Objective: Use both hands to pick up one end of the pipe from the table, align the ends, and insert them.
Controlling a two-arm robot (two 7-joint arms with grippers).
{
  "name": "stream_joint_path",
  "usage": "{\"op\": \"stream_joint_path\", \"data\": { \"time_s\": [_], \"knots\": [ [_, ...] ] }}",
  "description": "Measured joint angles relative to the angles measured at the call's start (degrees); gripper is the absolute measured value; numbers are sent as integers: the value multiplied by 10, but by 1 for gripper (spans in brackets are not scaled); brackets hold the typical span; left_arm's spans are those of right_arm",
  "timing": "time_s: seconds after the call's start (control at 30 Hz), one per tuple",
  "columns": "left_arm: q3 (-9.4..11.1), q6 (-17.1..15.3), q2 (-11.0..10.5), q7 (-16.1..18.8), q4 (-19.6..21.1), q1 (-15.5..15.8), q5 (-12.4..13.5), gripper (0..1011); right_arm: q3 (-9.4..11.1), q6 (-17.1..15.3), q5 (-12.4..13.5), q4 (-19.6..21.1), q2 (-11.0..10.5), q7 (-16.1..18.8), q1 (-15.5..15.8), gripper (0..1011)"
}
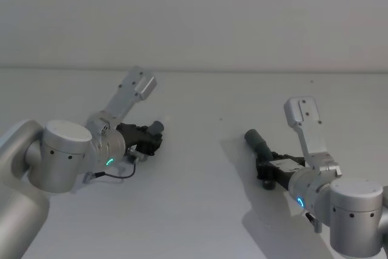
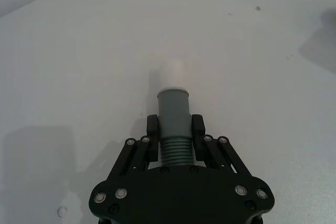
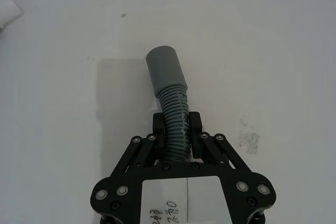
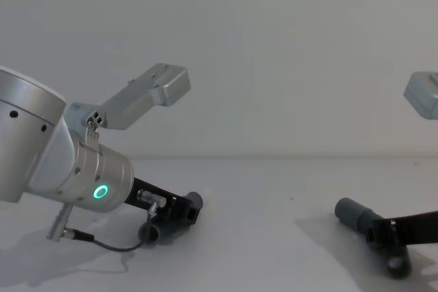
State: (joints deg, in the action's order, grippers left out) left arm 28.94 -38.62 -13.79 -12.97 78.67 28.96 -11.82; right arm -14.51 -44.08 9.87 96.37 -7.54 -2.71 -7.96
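Pipe pieces are held one to each gripper. The left gripper (image 2: 175, 129) has its black fingers (image 2: 153, 129) drawn narrow on the left pipe piece (image 2: 174, 116), pinching it just where the ribbed middle meets the left cuff (image 2: 173, 100). That smooth grey cuff sticks straight out past the fingertips and ends in a short white collar (image 2: 171, 73). The right gripper (image 3: 177, 127) is clamped narrow in the same way on the right pipe piece (image 3: 174, 109), its fingertips on the ribbed section. The ribs curve on beyond them to the right cuff (image 3: 164, 66), plain grey and leaning a little aside. In the head view the left gripper is at the left of the table (image 1: 200, 210) with its piece aimed toward the middle. The right gripper is at the right, its piece aimed away from the robot and slanting toward the left. The two pieces are well apart, with bare white table between them. In the chest view both grippers are low over the table and the rear end of each piece bends downward behind the fingers. Whether either piece touches the surface cannot be told. A pale grey wall (image 1: 194, 16) rises behind the table's far edge.
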Motion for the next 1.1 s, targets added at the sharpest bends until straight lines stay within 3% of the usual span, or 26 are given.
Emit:
{"op": "stream_joint_path", "data": {
  "time_s": [0.3, 0.73, 0.8, 0.83, 0.97, 1.1],
  "knots": [
    [10, -1, -1, 1, 4, 4, 13, 358, -5, 22, -2, 1, -11, 17, 1, 265],
    [36, 34, -21, -23, 22, 25, 41, 358, -15, 107, -11, 13, -51, 73, -1, 264],
    [40, 46, -28, -34, 25, 30, 45, 358, -15, 122, -12, 17, -63, 86, -2, 265],
    [44, 59, -34, -46, 26, 35, 48, 358, -15, 139, -15, 23, -80, 104, -2, 264],
    [50, 80, -47, -68, 29, 42, 50, 358, -14, 154, -17, 32, -99, 123, 1, 265],
    [55, 107, -61, -100, 30, 51, 51, 358, -11, 175, -20, 45, -132, 154, 10, 264]
  ]
}}
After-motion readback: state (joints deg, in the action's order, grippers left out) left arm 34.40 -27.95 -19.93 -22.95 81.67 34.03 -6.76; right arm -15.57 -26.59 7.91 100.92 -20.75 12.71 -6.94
